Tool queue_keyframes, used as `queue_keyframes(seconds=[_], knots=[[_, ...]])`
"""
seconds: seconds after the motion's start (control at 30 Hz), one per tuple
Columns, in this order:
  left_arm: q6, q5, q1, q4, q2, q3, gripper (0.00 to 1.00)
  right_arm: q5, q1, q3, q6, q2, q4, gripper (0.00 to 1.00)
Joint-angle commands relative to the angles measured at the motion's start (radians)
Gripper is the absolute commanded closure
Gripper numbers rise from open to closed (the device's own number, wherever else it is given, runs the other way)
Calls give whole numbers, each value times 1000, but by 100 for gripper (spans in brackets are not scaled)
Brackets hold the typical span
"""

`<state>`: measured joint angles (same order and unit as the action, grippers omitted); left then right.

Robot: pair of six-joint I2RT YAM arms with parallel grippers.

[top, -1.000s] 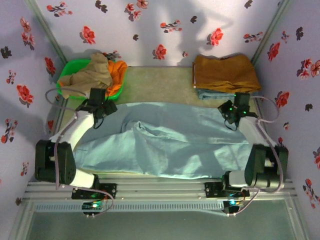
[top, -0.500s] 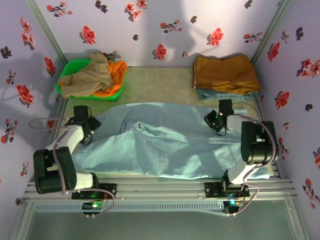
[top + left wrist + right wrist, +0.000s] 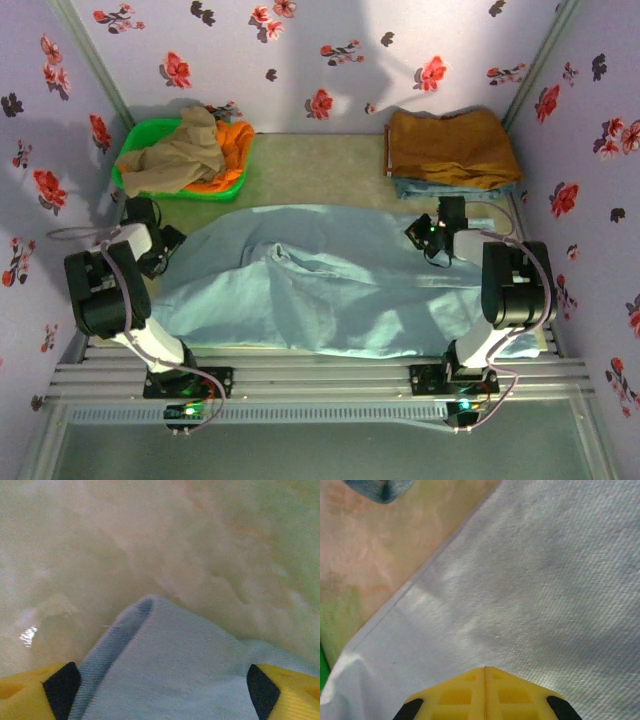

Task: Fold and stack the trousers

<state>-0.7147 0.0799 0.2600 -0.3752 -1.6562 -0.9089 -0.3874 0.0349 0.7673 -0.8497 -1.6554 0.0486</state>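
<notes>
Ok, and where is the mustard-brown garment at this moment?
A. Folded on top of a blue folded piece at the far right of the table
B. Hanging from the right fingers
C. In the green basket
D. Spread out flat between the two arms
A: the mustard-brown garment lies folded on a blue folded piece at the far right, while the green basket holds a beige cloth and an orange cloth.

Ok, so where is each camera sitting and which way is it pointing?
Top external: above and behind the bases, facing down at the table; both arms, left pincer and right pincer by the trousers.
Left wrist: looks down at a trousers corner between its spread yellow fingers.
Right wrist: close over the trousers' edge, fingers together.
All three share the trousers.
</notes>
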Motion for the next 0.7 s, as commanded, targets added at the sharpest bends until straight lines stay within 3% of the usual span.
queue_keyframes(seconds=[0.0, 0.1, 0.23, 0.5, 0.67], knots=[[24, 32, 1, -24, -13, -12, 24, -32, 2, -20, -18, 5, 40, 92], [45, 26, 1, -29, -12, -33, 63, -17, 2, -21, -10, 12, 34, 93], [82, 24, 1, -80, 21, -99, 99, -9, -7, -34, -24, 4, 51, 97], [144, 3, -50, -189, 133, -273, 100, -38, -44, -70, -67, 19, 117, 99], [249, -9, -57, -248, 116, -419, 100, -39, -44, -71, -70, 10, 125, 100]])
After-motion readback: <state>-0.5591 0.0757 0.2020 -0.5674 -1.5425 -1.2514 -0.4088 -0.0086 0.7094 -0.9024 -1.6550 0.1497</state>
